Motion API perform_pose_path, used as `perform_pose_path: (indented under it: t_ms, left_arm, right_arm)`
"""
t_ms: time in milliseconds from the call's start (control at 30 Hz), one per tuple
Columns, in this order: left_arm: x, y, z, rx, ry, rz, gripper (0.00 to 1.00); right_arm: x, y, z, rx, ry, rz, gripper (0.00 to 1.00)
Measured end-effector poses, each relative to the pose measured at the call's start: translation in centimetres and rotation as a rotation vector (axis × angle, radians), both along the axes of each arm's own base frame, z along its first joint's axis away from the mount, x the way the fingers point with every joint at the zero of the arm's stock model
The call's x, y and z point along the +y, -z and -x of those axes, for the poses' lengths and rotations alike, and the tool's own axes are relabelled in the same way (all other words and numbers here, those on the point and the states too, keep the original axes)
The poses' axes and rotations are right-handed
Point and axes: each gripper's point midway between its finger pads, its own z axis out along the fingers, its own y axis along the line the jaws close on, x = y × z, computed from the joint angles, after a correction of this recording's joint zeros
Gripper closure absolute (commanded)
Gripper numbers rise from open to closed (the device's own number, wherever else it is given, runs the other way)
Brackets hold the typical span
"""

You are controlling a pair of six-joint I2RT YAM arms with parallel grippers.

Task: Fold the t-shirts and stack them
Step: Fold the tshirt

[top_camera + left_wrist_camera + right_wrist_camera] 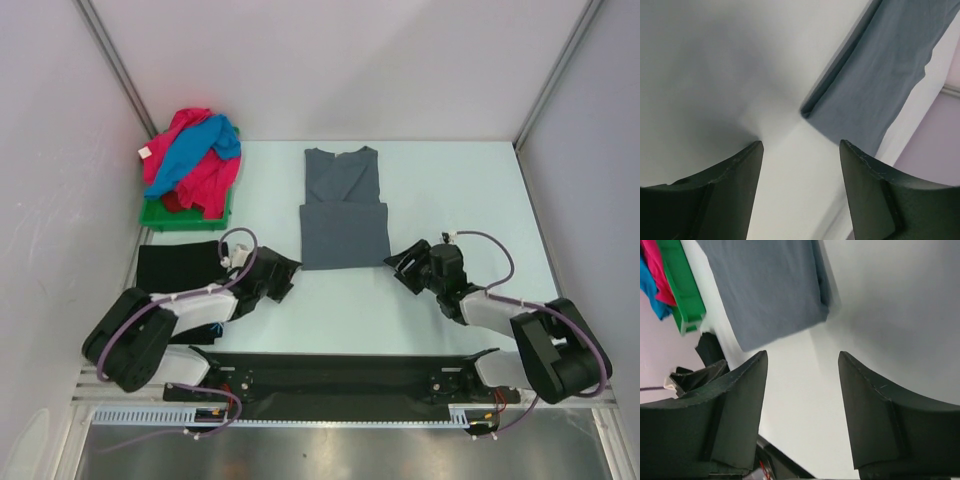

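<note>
A slate-grey t-shirt (343, 205) lies flat mid-table, its lower part folded up over itself; it also shows in the left wrist view (880, 75) and the right wrist view (770, 285). A folded black shirt (178, 266) lies at the left. Pink and blue shirts (192, 155) are heaped on the green tray (160, 214). My left gripper (286, 270) is open and empty, just left of the grey shirt's near left corner. My right gripper (398, 263) is open and empty, just right of its near right corner. Both hover low over the table.
The green tray stands at the back left and shows in the right wrist view (682, 295). White walls enclose the table on three sides. A black rail (330, 375) with the arm bases runs along the near edge.
</note>
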Motion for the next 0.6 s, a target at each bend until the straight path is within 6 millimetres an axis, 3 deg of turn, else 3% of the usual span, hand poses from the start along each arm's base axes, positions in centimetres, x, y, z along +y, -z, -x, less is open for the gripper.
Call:
perform_pose_path:
  t_ms: [200,367,600]
  left_arm:
    - [-2.9,0.5,-2.7,0.097,-0.106,0.117,0.38]
    - [-3.2,0.7,-3.1,0.134,-0.174,0.173,0.4]
    - [-3.4,1.2,-3.5,0.151,-0.22,0.213,0.52]
  right_arm:
    - [0.1,1.9,-1.3,0.029,0.091,-0.011,0.39]
    - [0.2,1.9,-2.3,0.019,0.121,-0.037,0.39]
    - [0.6,1.9,-3.1,0.015,0.153,-0.088,0.4]
